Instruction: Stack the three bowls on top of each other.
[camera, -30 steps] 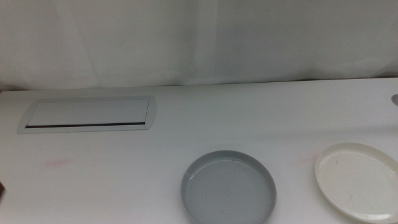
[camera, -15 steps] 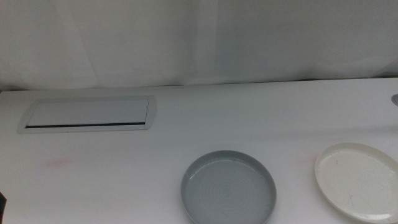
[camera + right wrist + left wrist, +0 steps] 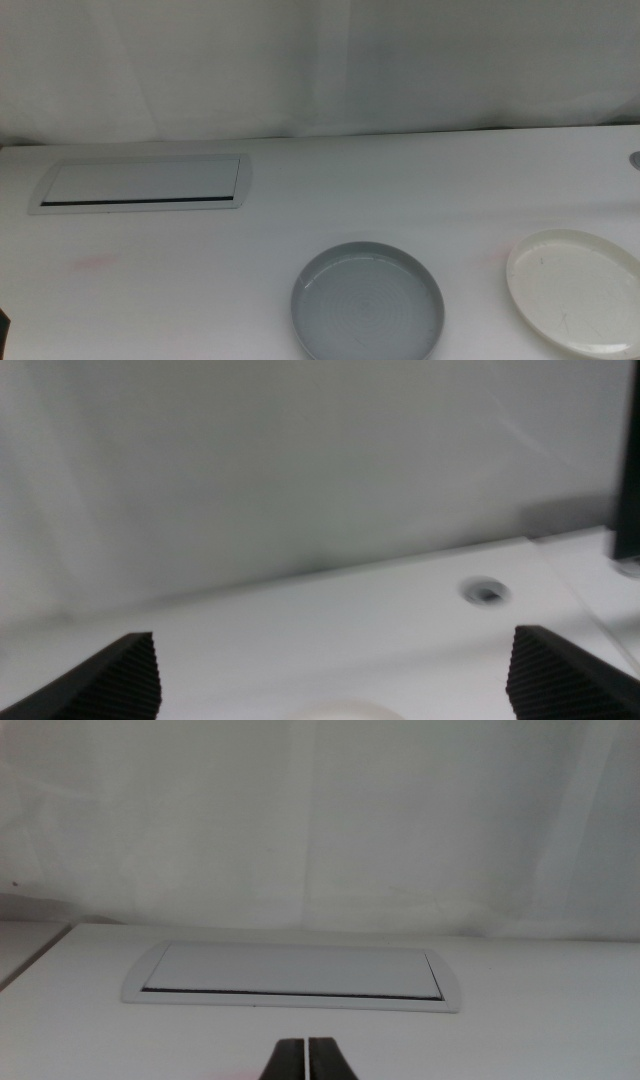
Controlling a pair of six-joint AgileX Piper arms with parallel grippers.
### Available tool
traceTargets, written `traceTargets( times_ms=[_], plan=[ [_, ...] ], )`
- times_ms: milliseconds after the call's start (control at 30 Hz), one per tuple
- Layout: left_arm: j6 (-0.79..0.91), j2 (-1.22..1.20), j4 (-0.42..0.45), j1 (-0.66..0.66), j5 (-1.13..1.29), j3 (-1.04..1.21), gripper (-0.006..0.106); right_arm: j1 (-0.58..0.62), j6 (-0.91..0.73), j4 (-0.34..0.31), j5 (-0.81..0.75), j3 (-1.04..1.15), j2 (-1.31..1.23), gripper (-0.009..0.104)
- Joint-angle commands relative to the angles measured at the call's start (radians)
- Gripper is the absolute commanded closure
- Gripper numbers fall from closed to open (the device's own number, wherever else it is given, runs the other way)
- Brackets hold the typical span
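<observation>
The left hand (image 3: 307, 1060) has its two dark jaws pressed together with only a hairline between them, holding nothing. It hangs over the white bench (image 3: 400, 190) and faces the flat grey hatch plate (image 3: 292, 973) let into the bench top near the back wall. No bowl shows in its wrist view.

The right hand (image 3: 335, 678) is spread wide, its ridged jaws standing at the two far sides of its wrist view, with nothing held. Between the jaws a pale curved edge barely shows, too blurred to name, and a small round hole (image 3: 484, 592) sits in the bench further back.

In the middle view neither hand can be made out. The grey bowl (image 3: 367, 303) lies at the near edge, and the cream-white bowl (image 3: 574, 290) lies apart from it toward the right side, partly cut off.

Only the hands have moved against the earlier pictures, the left down and the right up.

Counted: two bowls in sight, one grey and one cream-white; one hatch plate; one hole.
</observation>
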Motion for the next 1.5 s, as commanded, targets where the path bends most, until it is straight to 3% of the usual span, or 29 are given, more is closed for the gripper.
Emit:
traceTargets(
  times_ms=[0, 100, 233, 533, 767, 833, 1067, 1300, 1467],
  plan=[
    [-0.008, -0.007, 0.001, 0.003, -0.018, 0.037, 0.102, -0.003, -0.022, -0.069, 0.175, -0.123, 0.100, 0.003],
    [-0.008, -0.007, 0.001, 0.003, -0.018, 0.037, 0.102, -0.003, -0.032, -0.130, 0.320, -0.253, 0.224, 0.003],
    [-0.008, -0.007, 0.001, 0.003, -0.016, 0.037, 0.102, -0.003, -0.120, -0.152, 0.463, -0.365, 0.395, 0.003],
    [-0.008, -0.007, 0.001, 0.003, -0.016, 0.037, 0.102, -0.011, -0.221, -0.145, 0.509, -0.394, 0.705, 0.004],
    [-0.008, -0.007, 0.001, 0.003, -0.016, 0.037, 0.102, -0.156, -0.311, 0.022, 0.386, -0.392, 0.953, 0.004],
    [-0.008, -0.007, 0.001, 0.003, -0.016, 0.037, 0.102, -0.179, -0.320, 0.044, 0.360, -0.392, 1.000, 0.004],
    [-0.008, -0.007, 0.001, 0.003, -0.016, 0.037, 0.102, -0.184, -0.338, 0.055, 0.287, -0.360, 1.124, 0.004],
    [-0.008, -0.007, 0.001, 0.003, -0.014, 0.037, 0.102, -0.184, -0.342, 0.073, 0.027, -0.150, 1.137, 0.004],
    [-0.008, -0.007, 0.001, 0.003, -0.014, 0.037, 0.102, -0.184, -0.345, 0.084, -0.042, -0.116, 1.182, 0.004]
  ],
)
